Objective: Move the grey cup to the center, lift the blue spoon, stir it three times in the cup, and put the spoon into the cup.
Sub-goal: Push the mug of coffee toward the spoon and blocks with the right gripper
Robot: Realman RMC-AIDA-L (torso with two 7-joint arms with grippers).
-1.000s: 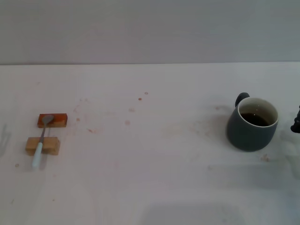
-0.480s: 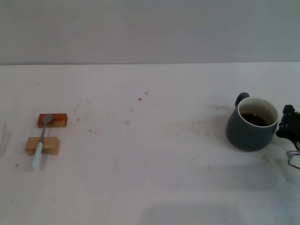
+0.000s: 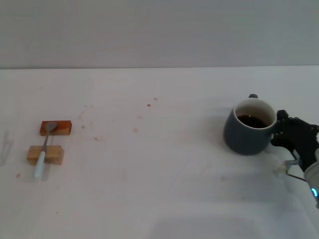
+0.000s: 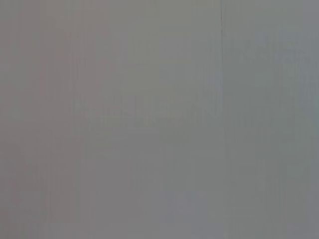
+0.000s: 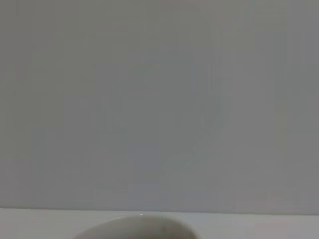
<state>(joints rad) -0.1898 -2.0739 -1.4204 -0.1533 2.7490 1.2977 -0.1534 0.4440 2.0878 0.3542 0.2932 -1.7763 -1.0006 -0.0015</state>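
Right gripper [image 3: 279,130] is pressed up against the grey cup [image 3: 247,128], can't tell if it's pinching. Blue spoon [image 3: 44,151] rests across two wooden blocks [image 3: 45,155], close together.

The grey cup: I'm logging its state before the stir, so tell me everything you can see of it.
The grey cup is a rounded dark slate mug, ceramic by its look, with a white inner wall and dark brown liquid inside. It stands upright on the white table, right of the middle, its handle turned to the far side. The right end effector is against its right side.
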